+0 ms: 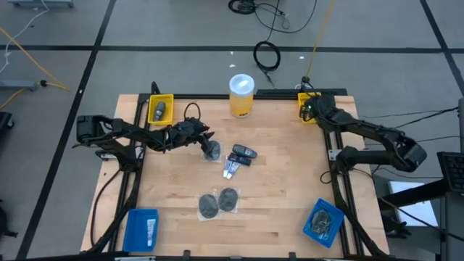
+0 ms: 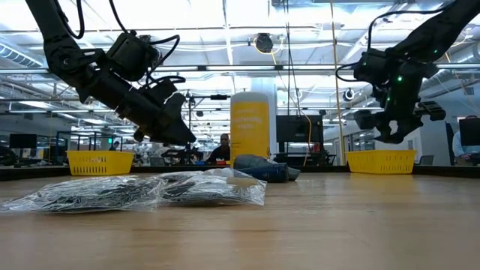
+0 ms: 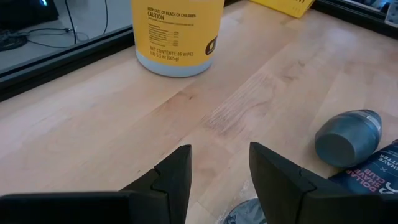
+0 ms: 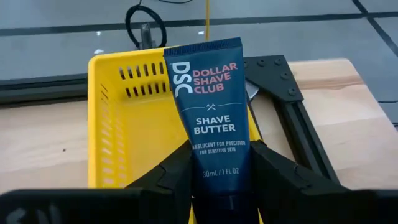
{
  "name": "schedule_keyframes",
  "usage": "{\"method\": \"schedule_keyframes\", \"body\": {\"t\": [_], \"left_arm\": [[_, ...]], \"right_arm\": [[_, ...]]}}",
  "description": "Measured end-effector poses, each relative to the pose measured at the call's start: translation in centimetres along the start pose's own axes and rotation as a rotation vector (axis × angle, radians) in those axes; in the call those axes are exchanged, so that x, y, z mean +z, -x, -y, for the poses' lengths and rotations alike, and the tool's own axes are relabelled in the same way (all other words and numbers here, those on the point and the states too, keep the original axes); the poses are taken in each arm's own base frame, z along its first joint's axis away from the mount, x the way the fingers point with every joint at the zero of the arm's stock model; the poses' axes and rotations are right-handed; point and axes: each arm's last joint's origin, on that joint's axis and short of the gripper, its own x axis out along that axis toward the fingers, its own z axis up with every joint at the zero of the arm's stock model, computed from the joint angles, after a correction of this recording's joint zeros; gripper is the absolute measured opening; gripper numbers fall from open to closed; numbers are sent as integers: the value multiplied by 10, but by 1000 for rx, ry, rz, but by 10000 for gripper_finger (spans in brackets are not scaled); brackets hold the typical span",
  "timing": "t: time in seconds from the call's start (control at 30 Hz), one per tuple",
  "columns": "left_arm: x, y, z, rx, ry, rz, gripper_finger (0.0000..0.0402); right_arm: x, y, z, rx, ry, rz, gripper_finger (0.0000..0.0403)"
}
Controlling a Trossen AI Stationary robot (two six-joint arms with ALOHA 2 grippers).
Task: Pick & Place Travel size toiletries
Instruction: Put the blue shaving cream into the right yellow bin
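**Over the yellow basket: right tool grips the shave butter tube**

At the far right corner of the surface (image 1: pixel 275 188), the right tool (image 4: pixel 221 177) hangs above the yellow basket (image 4: pixel 130 124) with its fingers (image 4: pixel 168 174) pressed against both sides of a dark blue tube (image 4: pixel 208 106) — the printing reads Dollar Shave Club, Shave Butter. The tube points forward out of the tool, over the basket's rim, and it is clear of the basket floor. From above, that tool (image 1: pixel 310 107) sits right over the basket at the corner frame.

Over to the left arm — its tool (image 1: pixel 204 135) reaches toward the middle of the surface, hovering just over a grey mesh disc in a clear bag. The left wrist view shows the fingers (image 3: pixel 177 174) parted with bare wood between them and nothing held. A grey rounded container end (image 3: pixel 348 137) lies near, touching another dark blue package (image 3: pixel 373 174), and the large yellow jar (image 3: pixel 177 34) stands beyond.

Middle of the surface: a stubby dark container (image 1: pixel 243 153) lies with a slim white tube (image 1: pixel 230 170) just beside it. Nearer the front edge, two grey mesh discs (image 1: pixel 219 201) in clear bags lie side by side, touching. A second yellow basket (image 1: pixel 160 109) at the far left corner holds a grey item. Two blue trays sit at the front corners — the left one (image 1: pixel 141 228) and the right one (image 1: pixel 323 221) with something dark inside
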Motion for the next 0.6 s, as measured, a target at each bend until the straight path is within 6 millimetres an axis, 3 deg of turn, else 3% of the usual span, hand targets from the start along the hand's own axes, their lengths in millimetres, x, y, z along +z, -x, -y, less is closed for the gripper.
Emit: {"method": "schedule_keyframes", "body": {"t": [0.6], "left_arm": [[3,0,1,-11,9,31,157]], "right_arm": [[-9,-9,-15,-42,11,41,128]]}}
